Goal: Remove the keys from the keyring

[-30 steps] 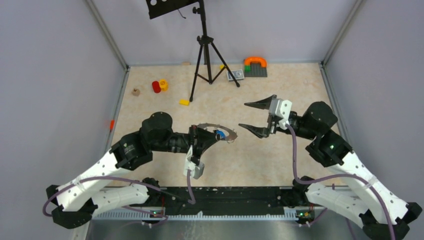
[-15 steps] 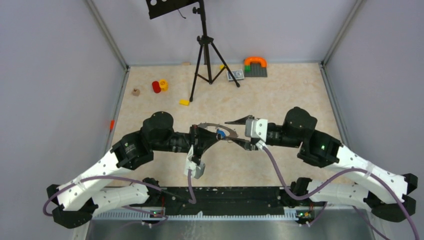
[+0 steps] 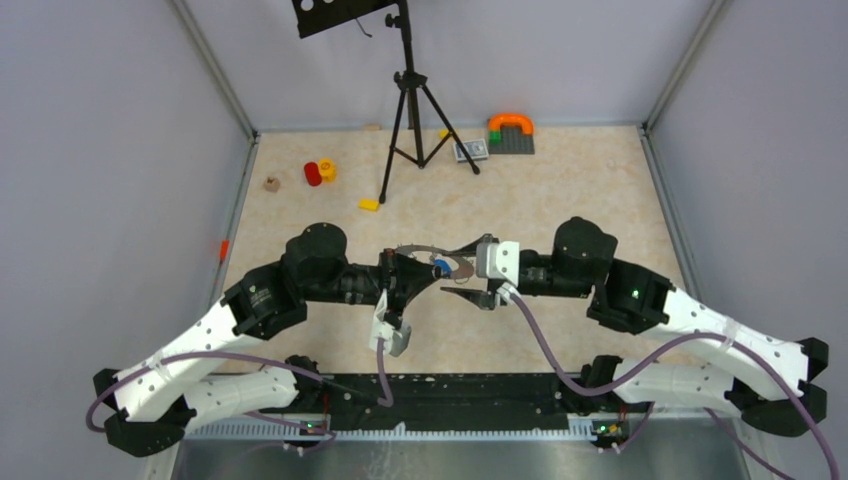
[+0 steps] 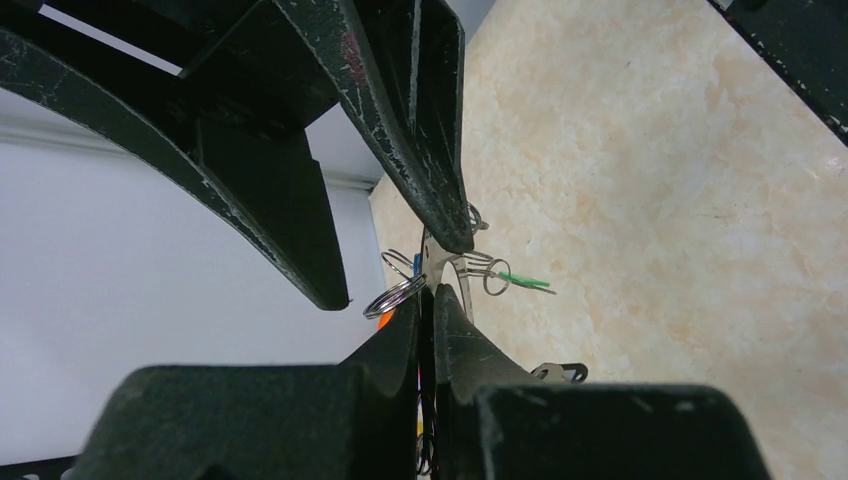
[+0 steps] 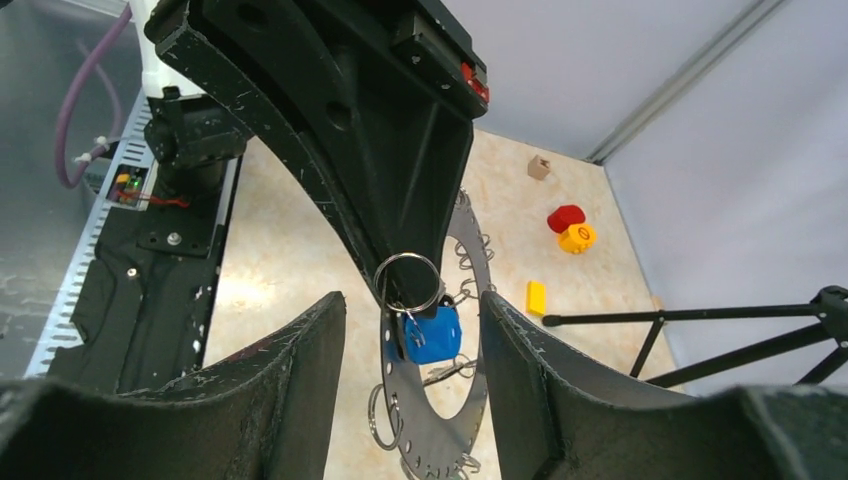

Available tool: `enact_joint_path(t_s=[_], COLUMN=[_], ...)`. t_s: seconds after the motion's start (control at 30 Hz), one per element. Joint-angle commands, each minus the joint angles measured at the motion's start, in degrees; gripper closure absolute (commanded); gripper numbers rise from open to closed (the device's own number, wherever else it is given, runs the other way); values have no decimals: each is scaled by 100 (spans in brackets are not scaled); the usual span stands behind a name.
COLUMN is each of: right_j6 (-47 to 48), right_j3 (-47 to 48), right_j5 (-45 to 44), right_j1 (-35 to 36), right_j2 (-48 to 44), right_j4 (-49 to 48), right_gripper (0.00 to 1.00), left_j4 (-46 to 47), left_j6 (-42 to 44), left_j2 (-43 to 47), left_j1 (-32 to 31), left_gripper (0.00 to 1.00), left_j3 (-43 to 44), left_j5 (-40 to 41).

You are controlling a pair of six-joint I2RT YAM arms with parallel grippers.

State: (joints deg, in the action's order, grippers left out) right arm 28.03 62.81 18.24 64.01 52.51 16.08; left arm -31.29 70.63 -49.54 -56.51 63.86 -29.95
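Top view: left gripper [image 3: 408, 268] pinched tight on keyring [image 3: 418, 249], ring held off table [image 3: 560, 190], about mid-table. Right gripper [image 3: 450, 270] right up at ring's free side, jaws apart, one finger each side of it.

Left wrist: own jaws clamped on ring's edge. Keys [image 4: 490, 275] dangled just past tips, green tag [image 4: 522, 279] poking out sideways.

Right wrist: jaws roughly half spread around blue tag [image 5: 432, 335], gap on both sides, nothing gripped.
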Motion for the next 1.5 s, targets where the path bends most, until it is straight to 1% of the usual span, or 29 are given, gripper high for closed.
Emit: enact_joint_path(t_s=[0.0,0.27,0.37,0.53,0.7,0.87,0.9,0.97,1.1,1.4,1.43,1.47], right_j6=[-75,-23,31,33,-49,-130,-142,-151,-154,-191,-174,-156], right_j3=[159,217,229,235,236,192,186,194,193,83,76,81], right_j5=[158,408,383,385,571,607,585,523,379,223,162,98], right_j1=[109,146,172,185,195,195,192,191,191,191,191,191], right_j2=[60,252,312,297,223,97,82,69,74,53,40,32], right_j4=[103,297,303,174,119,11,10,52,249,382,416,450], right_gripper=[49,52,54,62,63,70,72,79,85,88,87,84], left_j4=[345,303,254,176,166,176,188,217,254,261,257,248], left_j6=[47,15,17,-2,-79,-125,-139,-178,-229,-269,-269,-274], left_j2=[68,113,121,112,99,77,77,88,103,139,138,146], left_j1=[15,14,12,11,9,11,9,11,9,9,15,12], left_gripper=[100,100,100,100,100,100,100,100,100,100,100,100], left_j3=[263,284,302,329,324,324,328,328,321,337,334,338], left_j5=[-12,-114,-174,-183,-119,-39,-37,-43,-20,40,49,57])
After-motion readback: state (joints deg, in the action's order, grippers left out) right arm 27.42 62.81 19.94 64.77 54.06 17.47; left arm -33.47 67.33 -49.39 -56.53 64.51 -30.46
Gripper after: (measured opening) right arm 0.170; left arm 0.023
